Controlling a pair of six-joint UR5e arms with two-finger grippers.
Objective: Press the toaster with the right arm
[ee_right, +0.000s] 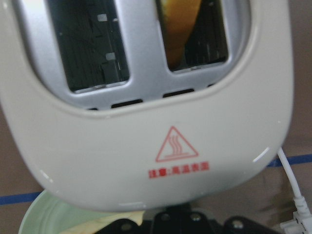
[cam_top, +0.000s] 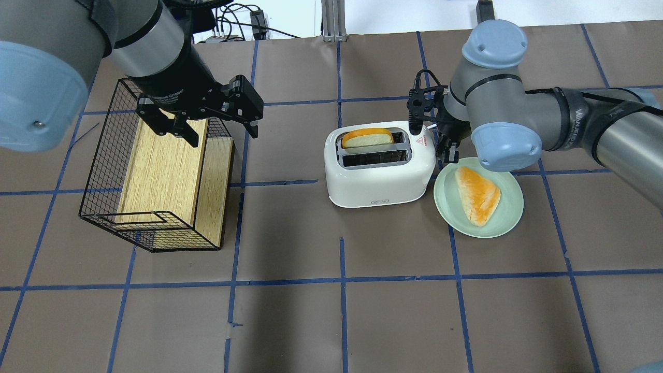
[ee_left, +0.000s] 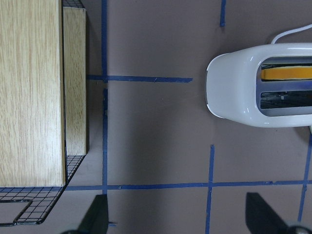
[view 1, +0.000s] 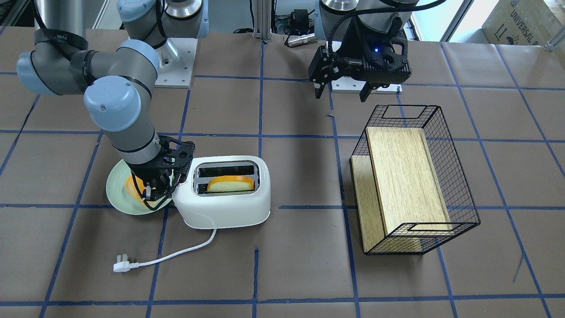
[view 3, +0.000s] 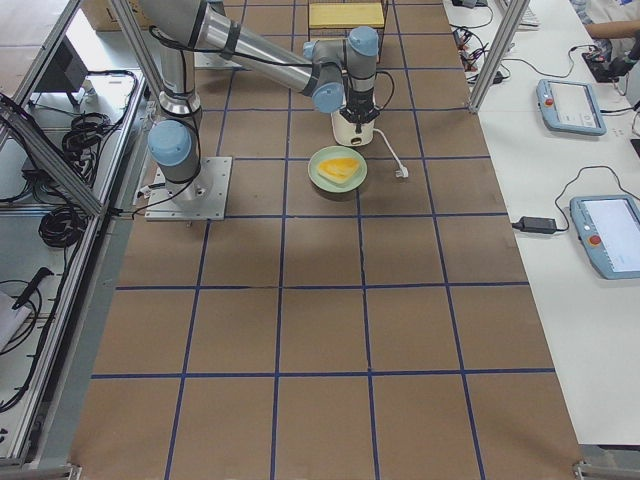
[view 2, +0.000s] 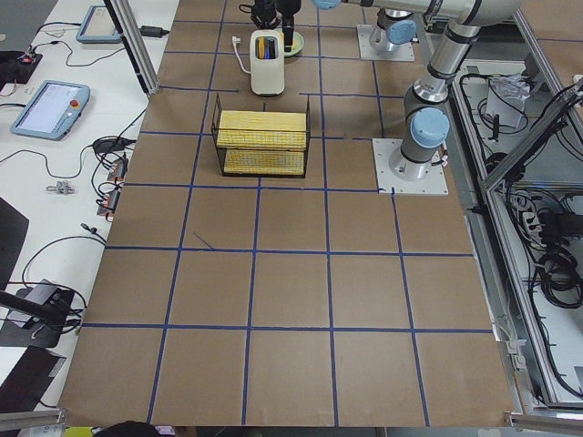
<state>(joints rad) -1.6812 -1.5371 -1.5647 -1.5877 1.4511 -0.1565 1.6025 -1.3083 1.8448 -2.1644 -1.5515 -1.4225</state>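
Note:
The white toaster [cam_top: 380, 166] stands mid-table, also in the front view [view 1: 225, 192], with a yellow bread slice [cam_top: 366, 138] standing in one slot; the other slot is empty. My right gripper [cam_top: 448, 151] is low against the toaster's end that bears the red warning triangle [ee_right: 176, 145], over the edge of the green plate [cam_top: 510, 220]. Its fingers look shut and hold nothing; it also shows in the front view [view 1: 158, 191]. The toaster's lever is hidden behind the gripper. My left gripper [cam_top: 217, 124] hangs open and empty above the wire basket [cam_top: 103, 171].
A second bread slice [cam_top: 477, 195] lies on the green plate right of the toaster. The toaster's white cord [view 1: 176, 256] and plug [view 1: 122, 264] lie loose on the table. The black wire basket holds a wooden board [cam_top: 160, 171] at the left.

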